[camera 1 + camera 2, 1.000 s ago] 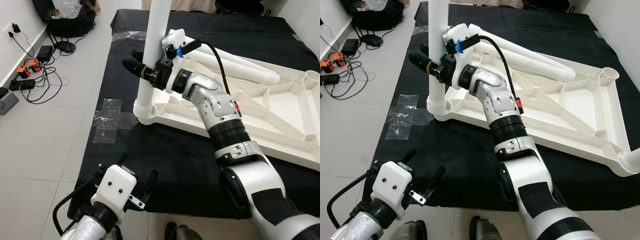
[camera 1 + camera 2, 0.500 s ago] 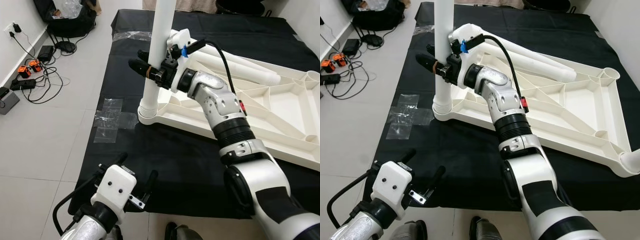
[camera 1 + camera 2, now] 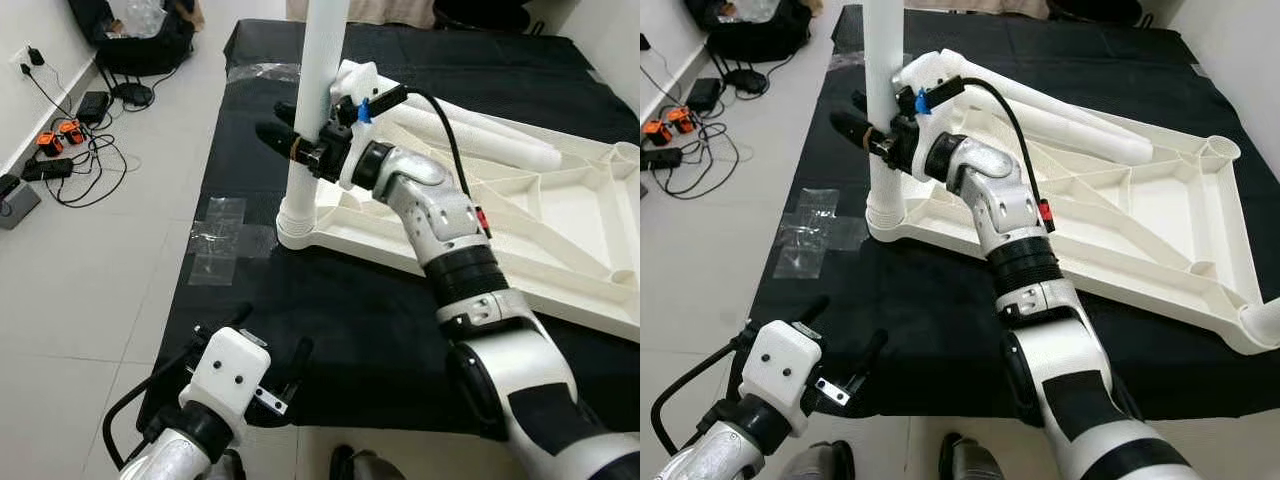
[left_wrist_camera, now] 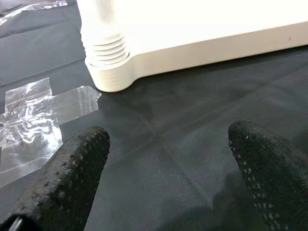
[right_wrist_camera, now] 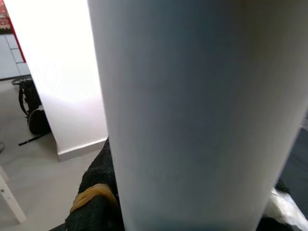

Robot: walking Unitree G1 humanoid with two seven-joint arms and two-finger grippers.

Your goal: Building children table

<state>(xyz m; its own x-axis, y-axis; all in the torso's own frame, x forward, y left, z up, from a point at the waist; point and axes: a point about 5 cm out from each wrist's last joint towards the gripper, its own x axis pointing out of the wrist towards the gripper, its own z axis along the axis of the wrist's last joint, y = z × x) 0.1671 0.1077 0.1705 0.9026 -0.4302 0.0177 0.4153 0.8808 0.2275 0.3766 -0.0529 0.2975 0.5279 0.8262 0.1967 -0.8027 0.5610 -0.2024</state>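
Black cloth [image 3: 330, 320] on table — right tool [image 3: 290, 135] clamping table leg [image 3: 318, 90], left tool [image 4: 168, 159] open

Black cloth [image 3: 330, 310] on table; bears upturned tabletop [image 3: 520, 220], probably tape [image 3: 215, 240].

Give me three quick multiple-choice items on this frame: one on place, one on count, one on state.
1. Where does the upright white leg stand?
A. In the tabletop's near-left corner socket
B. Flat on the tiles
C. In the left gripper

2. How many loose legs lie on the tabletop?
A. None
B. Two
C. Five

3. What is the right gripper doing?
A. Hanging open
B. Clamped on the upright leg
C. Holding tape

Key: A, its ribbed base sits in the corner socket; B, two tubes lie side by side; B, black fingers flank the leg.
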